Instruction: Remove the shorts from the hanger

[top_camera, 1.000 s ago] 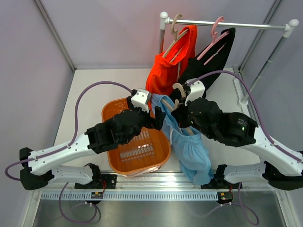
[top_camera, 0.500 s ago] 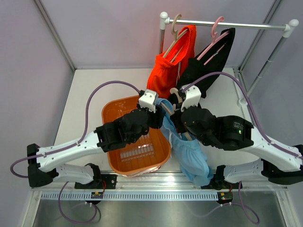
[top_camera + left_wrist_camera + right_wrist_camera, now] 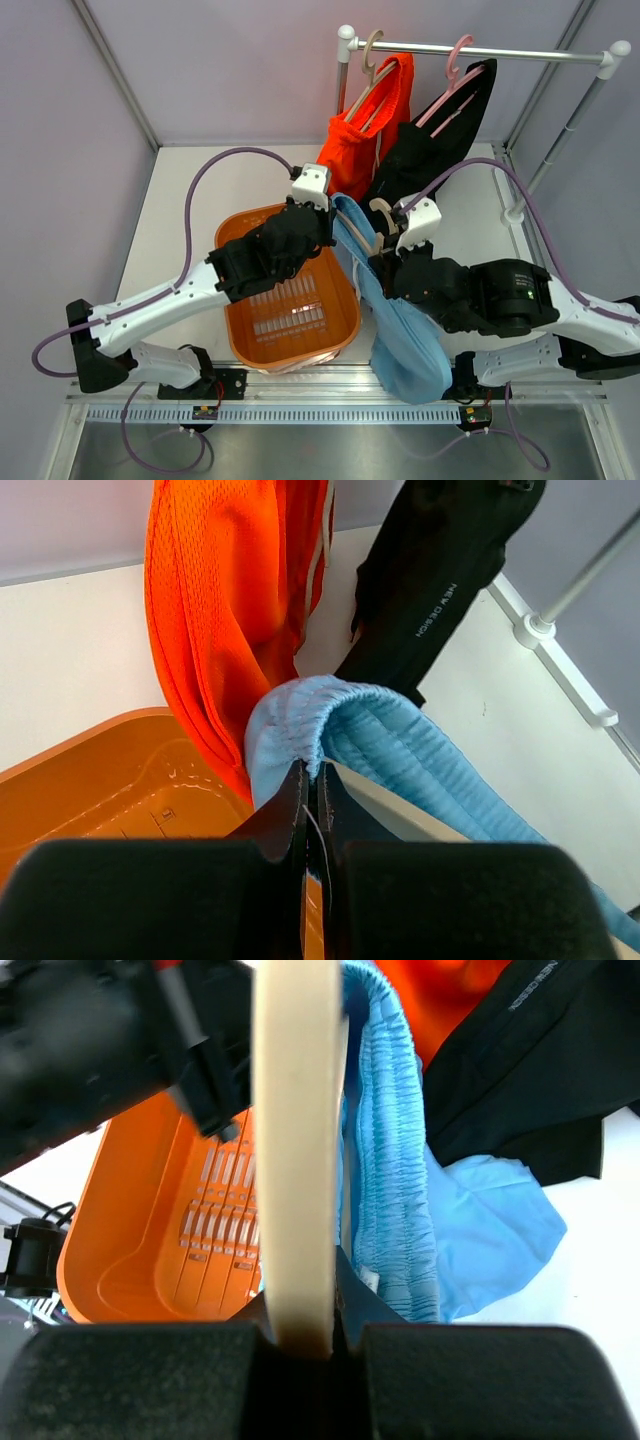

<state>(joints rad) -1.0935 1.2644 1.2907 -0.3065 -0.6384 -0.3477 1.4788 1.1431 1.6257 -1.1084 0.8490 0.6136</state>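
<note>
The light blue shorts [image 3: 405, 340] hang on a cream hanger [image 3: 380, 213] held in the air between the two arms, right of the basket. My left gripper [image 3: 312, 775] is shut on the gathered waistband of the light blue shorts [image 3: 400, 750] at its top corner; from above, the left gripper [image 3: 331, 214] sits at the far end of the waistband. My right gripper [image 3: 300, 1305] is shut on the hanger [image 3: 297, 1140], with the blue shorts [image 3: 390, 1160] draped just beside it. Orange shorts [image 3: 355, 140] and black shorts [image 3: 435, 145] hang on the rail behind.
An orange plastic basket [image 3: 290, 320] sits on the table under the left arm. The metal clothes rail [image 3: 480, 50] spans the back right, its post base [image 3: 513, 213] on the table. Purple walls close in both sides.
My left gripper went from open to shut on the blue waistband and moved farther back. The right arm drew the hanger nearer, and the shorts now hang stretched between them.
</note>
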